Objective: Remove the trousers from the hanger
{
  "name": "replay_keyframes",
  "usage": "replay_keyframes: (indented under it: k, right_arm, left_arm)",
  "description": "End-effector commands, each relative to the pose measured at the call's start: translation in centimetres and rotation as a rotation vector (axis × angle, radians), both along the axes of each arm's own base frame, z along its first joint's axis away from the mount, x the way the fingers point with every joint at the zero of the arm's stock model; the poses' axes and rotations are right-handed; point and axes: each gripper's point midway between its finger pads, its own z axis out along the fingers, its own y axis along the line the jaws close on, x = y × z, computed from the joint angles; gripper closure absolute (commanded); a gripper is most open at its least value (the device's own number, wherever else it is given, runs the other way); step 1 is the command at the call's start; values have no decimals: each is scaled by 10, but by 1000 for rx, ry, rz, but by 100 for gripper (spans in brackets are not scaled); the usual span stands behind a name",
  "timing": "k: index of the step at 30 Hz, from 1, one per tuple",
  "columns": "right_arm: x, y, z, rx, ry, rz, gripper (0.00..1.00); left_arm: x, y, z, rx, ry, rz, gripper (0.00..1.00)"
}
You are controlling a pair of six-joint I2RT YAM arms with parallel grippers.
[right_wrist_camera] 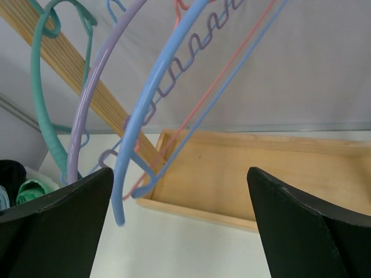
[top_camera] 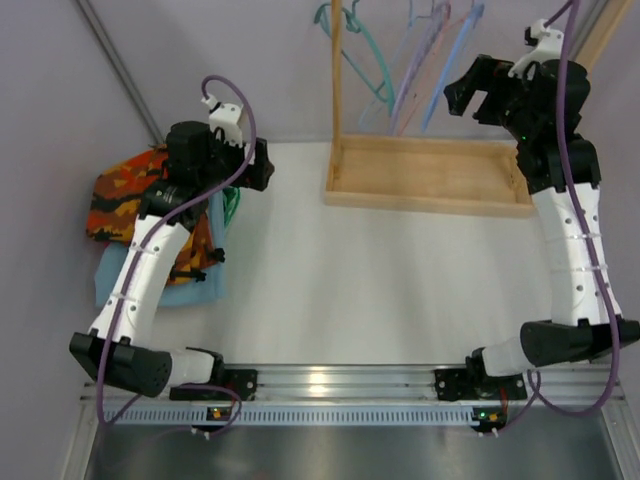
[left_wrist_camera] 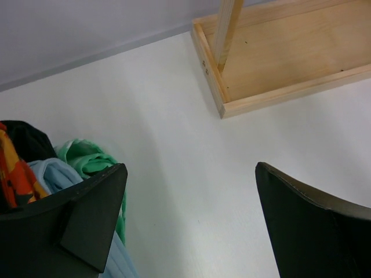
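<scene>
Several bare plastic hangers hang on the wooden rack: a blue hanger, a purple one, a teal one and a thin pink one. No trousers show on any of them. A pile of clothes lies at the table's left: orange patterned cloth, light blue cloth and green cloth. My left gripper is open and empty, just right of the pile. My right gripper is open and empty, held high beside the blue hanger, not touching it.
The rack's wooden base tray stands at the back centre, with its upright post at the left end. The post also shows in the left wrist view. A grey wall runs behind. A metal rail lies at the near edge.
</scene>
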Motion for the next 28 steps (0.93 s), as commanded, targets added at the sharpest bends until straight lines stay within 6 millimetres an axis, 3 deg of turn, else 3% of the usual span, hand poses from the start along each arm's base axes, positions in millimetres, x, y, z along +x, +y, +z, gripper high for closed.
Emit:
replay_keyframes:
  k: [1,2,3,4,5,7,8,10,11,13,14,16,17,23,26,28]
  right_arm:
    - [-36,-22,25,22,-85,3,1]
    - [-40,-27,22,21,-80,-2,1]
    - [-41,-30,5,18,-44,7,1]
    - [-49,-48,5,17,-50,-34,1]
    - [-50,-53,-12,15,-15,-37,1]
    - [-63,-63,-21,-1,-2,-30,1]
    - [-64,-64,-40,-1,39,-28,1]
    - [-77,-60,-51,-34,44,14,1]
    - [-79,-57,-74,-34,88,39,1]
    - [-90,-46,-88,-54,103,116,1]
    - [-95,-42,-111,-41,169,142,1]
    - [-103,-33,-131,-59,210,201,1]
    - [-108,-31,-151,-53,259,213,1]
    - [-124,-14,-184,-96,292,289,1]
    - [-125,-9,-188,-113,293,302,0]
    - [-125,-10,-188,-117,297,296,1]
  left_arm:
    - [21,-16,10,31,-32,-6,1]
    - [24,-21,10,26,-30,-19,1]
    - [25,-31,16,20,-40,-41,1]
    - [32,-39,9,26,-23,-57,1]
    - [33,-46,9,25,-20,-81,1]
    - [36,-68,4,27,-9,-147,1]
    - [37,-76,6,26,-13,-156,1]
    - [44,-88,-12,34,31,-150,2]
    - [44,-95,-17,31,44,-158,2]
    - [48,-100,-33,41,78,-151,1]
    - [46,-103,-41,49,96,-159,1]
    - [44,-105,-52,33,131,-137,1]
    - [43,-106,-62,38,155,-135,1]
    - [38,-100,-80,42,200,-104,1]
    - [31,-102,-83,46,208,-132,1]
    - [23,-103,-74,50,189,-180,1]
